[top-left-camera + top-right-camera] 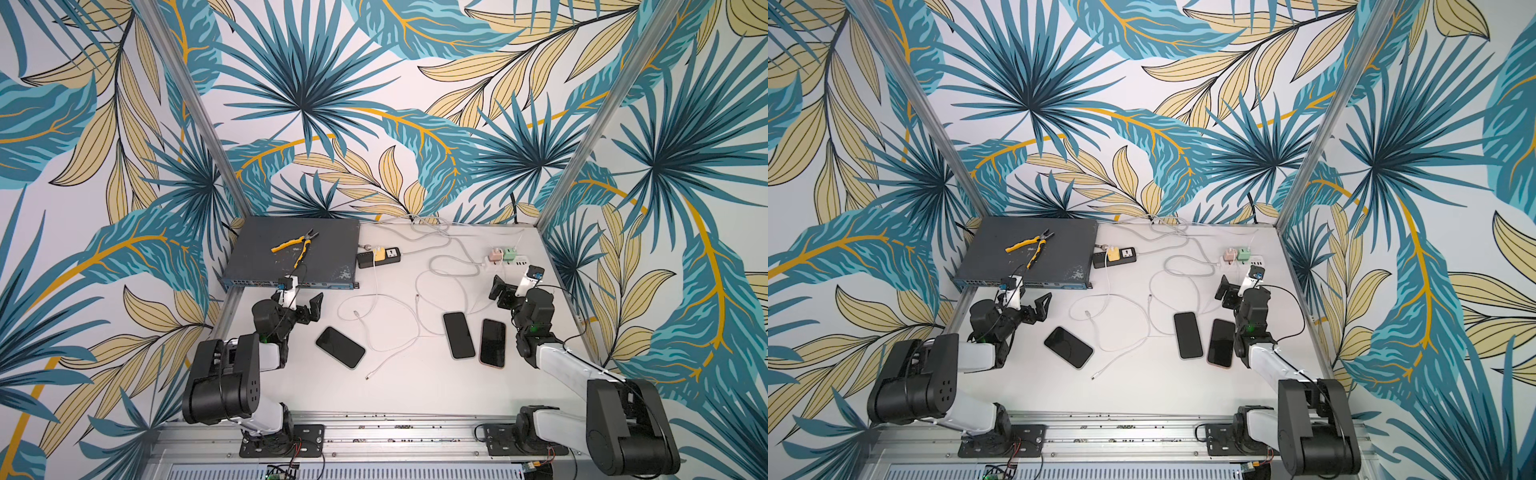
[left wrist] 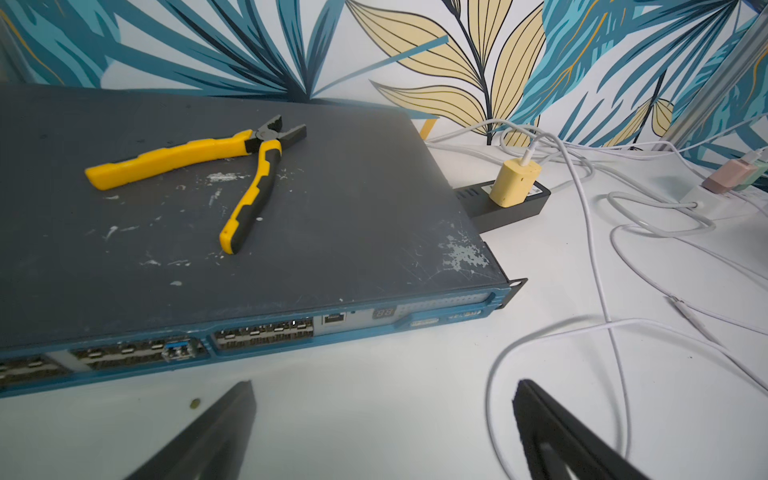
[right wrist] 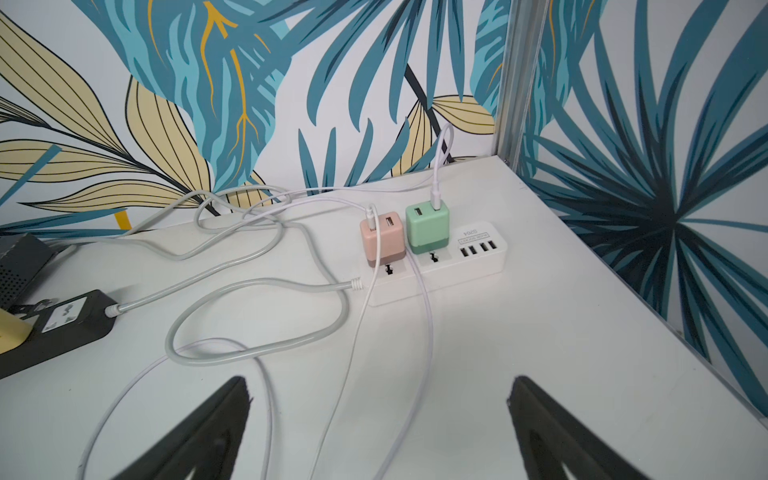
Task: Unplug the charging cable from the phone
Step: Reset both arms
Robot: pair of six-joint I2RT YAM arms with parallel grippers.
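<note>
Three dark phones lie screen-up on the white table in both top views: a left phone point(image 1: 340, 347), a middle phone point(image 1: 459, 335) and a right phone point(image 1: 493, 343). White charging cables point(image 1: 417, 320) loop between them, with loose ends point(image 1: 368, 377) on the table. Cable strands reach the middle phone, but no plug in a phone shows clearly. My left gripper point(image 1: 311, 309) point(image 2: 382, 395) is open above bare table, behind the left phone. My right gripper point(image 1: 500, 294) point(image 3: 378, 390) is open over cable strands point(image 3: 428, 324), behind the right phone.
A grey network switch point(image 1: 291, 249) with yellow pliers point(image 1: 297, 245) on top fills the back left. Beside it is a black power strip point(image 1: 390, 254) with a yellow charger point(image 2: 513, 185). A white power strip point(image 3: 453, 266) at the back right holds pink and green chargers.
</note>
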